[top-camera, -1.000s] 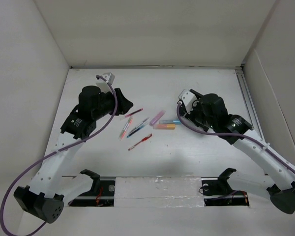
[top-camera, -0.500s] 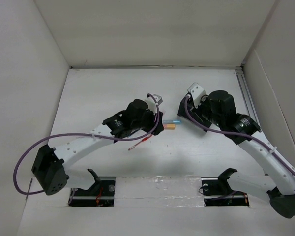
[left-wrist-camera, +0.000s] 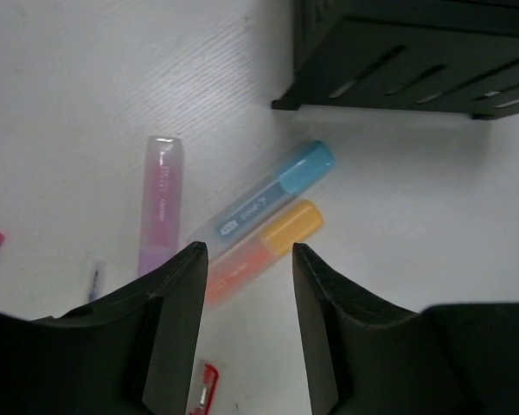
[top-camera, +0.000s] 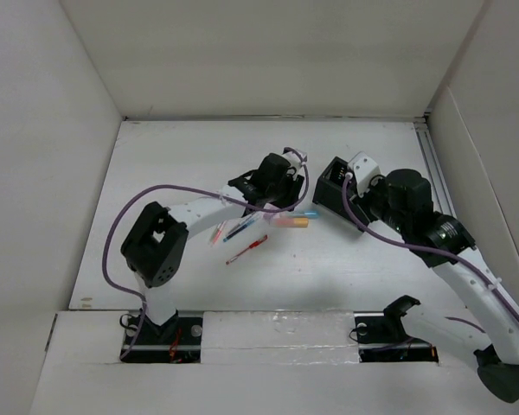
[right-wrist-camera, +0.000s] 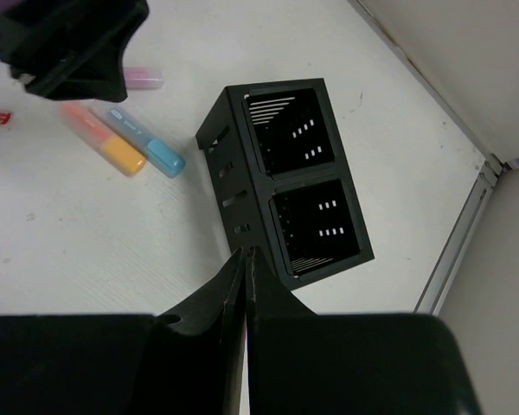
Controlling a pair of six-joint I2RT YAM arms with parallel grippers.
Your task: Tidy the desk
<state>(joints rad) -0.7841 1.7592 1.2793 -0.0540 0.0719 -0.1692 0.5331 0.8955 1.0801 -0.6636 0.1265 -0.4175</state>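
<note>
Organizer (right-wrist-camera: 233,186) shows two compartments from right wrist, right claw (right-wrist-camera: 245,252) closed; left claw (left-wrist-camera: 246,255) parted, empty, over highlighters (left-wrist-camera: 268,197).

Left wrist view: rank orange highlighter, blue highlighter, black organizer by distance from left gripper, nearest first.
1. orange highlighter: framed between the left gripper fingers.
2. blue highlighter: alongside the orange one, on its far side.
3. black organizer: upper right, clearly farthest.

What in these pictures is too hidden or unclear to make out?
- Top view: the black organizer is partly covered by the right arm.
- Left wrist view: the red pen is nearly all hidden behind the left end effector; the organizer runs off the top edge.
- Left wrist view: print on the blue highlighter is too blurred to read.
</note>
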